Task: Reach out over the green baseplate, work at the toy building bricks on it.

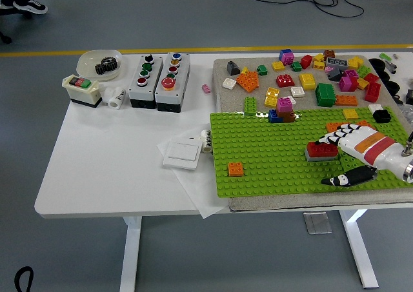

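- While reaching in over the green baseplate (pixel 271 156), resting the right hand (pixel 339 158) against the red brick (pixel 321 150), with fingers (pixel 330 138) draped along its far side and the thumb (pixel 341 178) lying apart on the near side.
- Not yet closing on anything: hand looking loosely spread, brick sitting between fingers and thumb, touching only the fingers as far as can be judged.
- Sitting on a grey brick (pixel 321 157), both pressed onto the studs right at the fingertips.
- Judging the brick light, rigid and smooth-sided, yet likely clinging stiffly to the studs below; pinching across the two long sides and rocking it free seeming wiser than pulling straight up.
- Counting on the baseplate: one red-on-grey stack at the hand, one orange brick (pixel 235 169) well away beyond the fingertips, more orange and other bricks close by the hand, one magenta-topped stack (pixel 284 109) further off toward the far edge.
- Lying further out past the baseplate, a loose heap of mixed bricks (pixel 303 76), too many and too overlapped for counting surely.
- Showing one hand only; left hand not appearing anywhere over the worktop (pixel 110 163).
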Robot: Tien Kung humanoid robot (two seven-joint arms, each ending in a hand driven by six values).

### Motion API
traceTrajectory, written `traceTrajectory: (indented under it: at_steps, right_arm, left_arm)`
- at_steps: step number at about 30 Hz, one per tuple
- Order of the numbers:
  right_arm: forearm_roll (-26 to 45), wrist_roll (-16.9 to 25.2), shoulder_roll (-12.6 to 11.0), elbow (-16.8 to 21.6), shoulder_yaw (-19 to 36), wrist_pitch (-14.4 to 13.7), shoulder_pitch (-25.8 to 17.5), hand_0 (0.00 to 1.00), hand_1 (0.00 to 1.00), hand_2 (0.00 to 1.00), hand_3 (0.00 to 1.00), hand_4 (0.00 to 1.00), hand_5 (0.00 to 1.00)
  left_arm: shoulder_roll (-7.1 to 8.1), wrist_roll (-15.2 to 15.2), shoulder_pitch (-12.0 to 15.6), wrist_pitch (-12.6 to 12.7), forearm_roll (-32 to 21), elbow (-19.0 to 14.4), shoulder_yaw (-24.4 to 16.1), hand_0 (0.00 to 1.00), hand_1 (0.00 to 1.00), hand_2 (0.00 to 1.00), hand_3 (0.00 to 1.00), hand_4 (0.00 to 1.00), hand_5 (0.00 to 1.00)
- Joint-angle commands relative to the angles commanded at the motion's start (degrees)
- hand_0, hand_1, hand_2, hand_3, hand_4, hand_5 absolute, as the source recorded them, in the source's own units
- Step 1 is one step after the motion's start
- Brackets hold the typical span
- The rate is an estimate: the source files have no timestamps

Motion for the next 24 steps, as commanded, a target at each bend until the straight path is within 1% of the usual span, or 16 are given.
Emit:
traceTrajectory:
  at_steps: [8,16,24]
  right_arm:
    - [-0.1,0.1,-0.4,1.6,-0.2,0.1,-0.5,0.930,0.838,0.856,0.859,0.940,0.749]
    - [0.1,-0.1,-0.2,0.5,-1.3,0.1,-0.2,0.932,0.837,0.854,0.857,0.937,0.746]
    - [0.2,0.0,-0.2,0.3,-1.4,0.2,-0.2,0.932,0.836,0.854,0.857,0.937,0.745]
  left_arm:
    - [-0.04,-0.1,0.2,-0.1,0.6,0.0,-0.3,0.769,0.764,0.769,0.605,0.681,0.595]
    - [-0.07,-0.1,0.3,-0.2,1.0,-0.1,-0.4,0.769,0.764,0.769,0.606,0.680,0.596]
    - [-0.02,-0.2,0.2,-0.3,1.0,-0.1,-0.3,0.769,0.764,0.769,0.606,0.680,0.596]
